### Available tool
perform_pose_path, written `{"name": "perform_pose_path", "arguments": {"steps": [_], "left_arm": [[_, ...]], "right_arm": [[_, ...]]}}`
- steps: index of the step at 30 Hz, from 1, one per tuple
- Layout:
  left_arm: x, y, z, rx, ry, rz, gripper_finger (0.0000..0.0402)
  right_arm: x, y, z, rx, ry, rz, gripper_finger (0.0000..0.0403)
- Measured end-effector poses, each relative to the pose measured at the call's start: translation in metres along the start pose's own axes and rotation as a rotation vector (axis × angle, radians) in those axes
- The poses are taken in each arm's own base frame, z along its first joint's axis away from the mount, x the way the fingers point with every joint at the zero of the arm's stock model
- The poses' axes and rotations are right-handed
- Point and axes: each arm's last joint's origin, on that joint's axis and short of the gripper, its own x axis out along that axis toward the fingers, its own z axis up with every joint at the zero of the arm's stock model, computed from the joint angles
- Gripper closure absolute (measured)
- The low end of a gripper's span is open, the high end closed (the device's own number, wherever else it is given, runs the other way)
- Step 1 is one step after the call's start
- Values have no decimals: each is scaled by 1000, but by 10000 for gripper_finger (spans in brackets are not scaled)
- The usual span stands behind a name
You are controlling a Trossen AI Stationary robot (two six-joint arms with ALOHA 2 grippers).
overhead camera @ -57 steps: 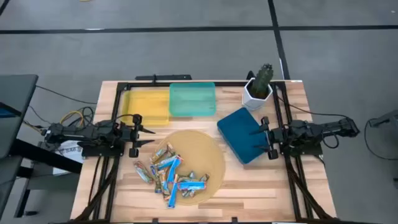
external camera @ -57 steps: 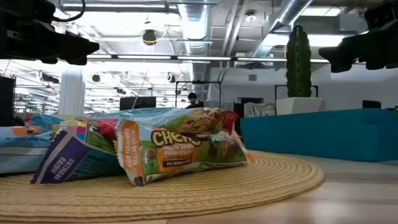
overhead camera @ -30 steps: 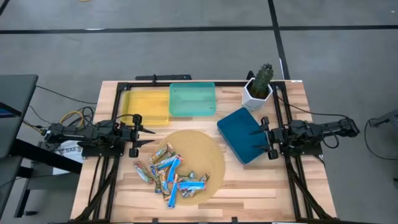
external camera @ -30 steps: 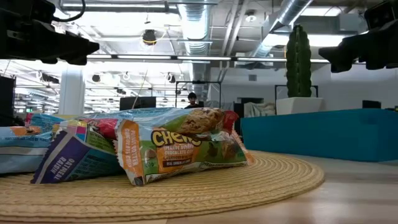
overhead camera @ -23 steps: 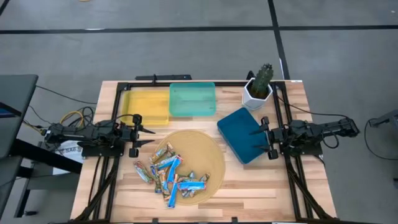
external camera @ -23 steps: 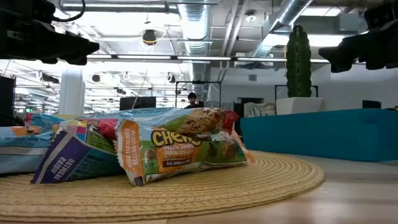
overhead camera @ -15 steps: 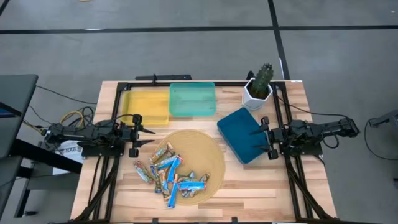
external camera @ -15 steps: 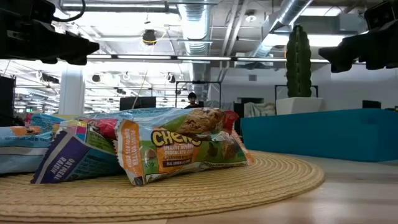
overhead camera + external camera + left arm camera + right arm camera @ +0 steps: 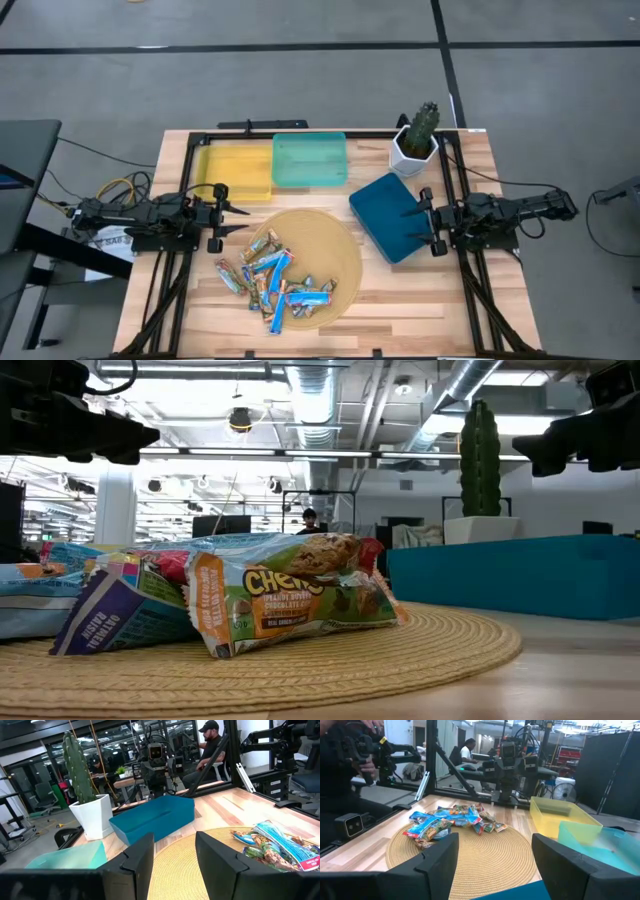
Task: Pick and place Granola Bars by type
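The granola bars (image 9: 275, 279) lie heaped on the near-left part of a round woven mat (image 9: 335, 250); blue, tan and silver wrappers show. In the low view a tan chewy bar (image 9: 290, 605) lies in front of the heap. The right wrist view shows the heap (image 9: 450, 820) across the mat. My left gripper (image 9: 218, 215) hovers open at the mat's left edge, above the table. My right gripper (image 9: 432, 220) hovers open over the right edge of the dark blue tray (image 9: 392, 215). Neither touches anything.
A yellow tray (image 9: 236, 170) and a teal tray (image 9: 310, 160) sit side by side at the far edge. A cactus in a white pot (image 9: 415, 140) stands far right, beside the dark blue tray. Bare wood lies near the right edge. People show beyond the table.
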Motion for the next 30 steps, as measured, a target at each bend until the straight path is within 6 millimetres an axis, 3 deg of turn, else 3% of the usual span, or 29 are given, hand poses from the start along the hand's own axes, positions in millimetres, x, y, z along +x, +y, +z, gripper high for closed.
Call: {"name": "perform_pose_path", "arguments": {"steps": [3,12,21,25,30], "left_arm": [[0,0,0,-42,-1,-4,262],[0,-1,0,-389,-4,-29,262],[2,1,-2,-382,37,35,262],[6,0,-3,-396,151,77,262],[17,-2,10,-398,271,86,262]], "right_arm": [[0,0,0,0,0,0,159],[0,0,0,0,0,0,159],[0,0,0,0,0,0,159],[0,0,0,0,0,0,159],[0,0,0,0,0,0,159]]}}
